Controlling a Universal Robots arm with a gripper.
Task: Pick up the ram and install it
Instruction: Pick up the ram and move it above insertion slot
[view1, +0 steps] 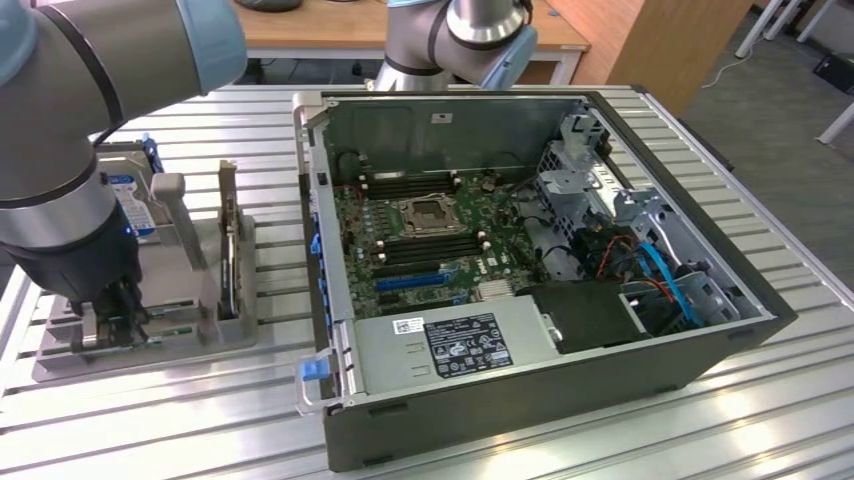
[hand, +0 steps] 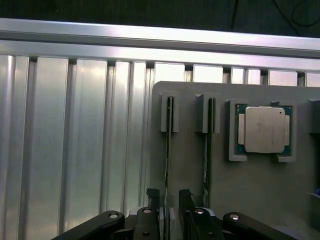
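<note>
Two thin green ram sticks stand on edge in slots of a grey holder. My gripper is open and low over the holder. Its dark fingers straddle the nearer ram with a small gap on each side. The second ram stands parallel beside it, outside the fingers. In the exterior view the gripper is down at the holder on that view's left, beside the open computer case. The motherboard's long dark memory slots lie inside the case.
A square silver CPU chip sits in a recess of the holder beyond the second stick. A blue-labelled hard drive stands upright in the holder behind the arm. The ribbed aluminium table ends at a raised rail.
</note>
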